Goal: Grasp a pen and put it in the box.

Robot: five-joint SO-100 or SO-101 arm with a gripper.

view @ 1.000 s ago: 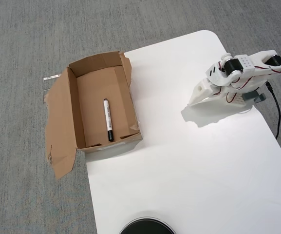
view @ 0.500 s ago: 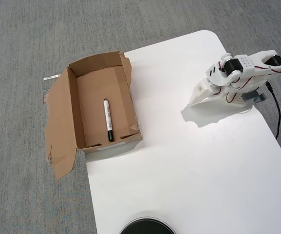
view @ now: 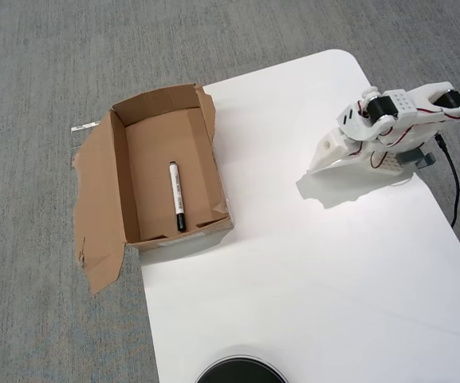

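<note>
The pen (view: 177,196) lies flat on the floor of the box (view: 118,167), black cap toward the near wall. The gripper (view: 323,158) is folded on the table (view: 309,271), well apart; its jaws are shut on nothing.

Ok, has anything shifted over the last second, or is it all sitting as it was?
Nothing has visibly changed in the overhead view. The pen lies flat on the floor of the box, black cap toward the near end wall, same spot as before. The arm stays folded at the right side of the table, well away from the box, with its gripper holding nothing.
</note>
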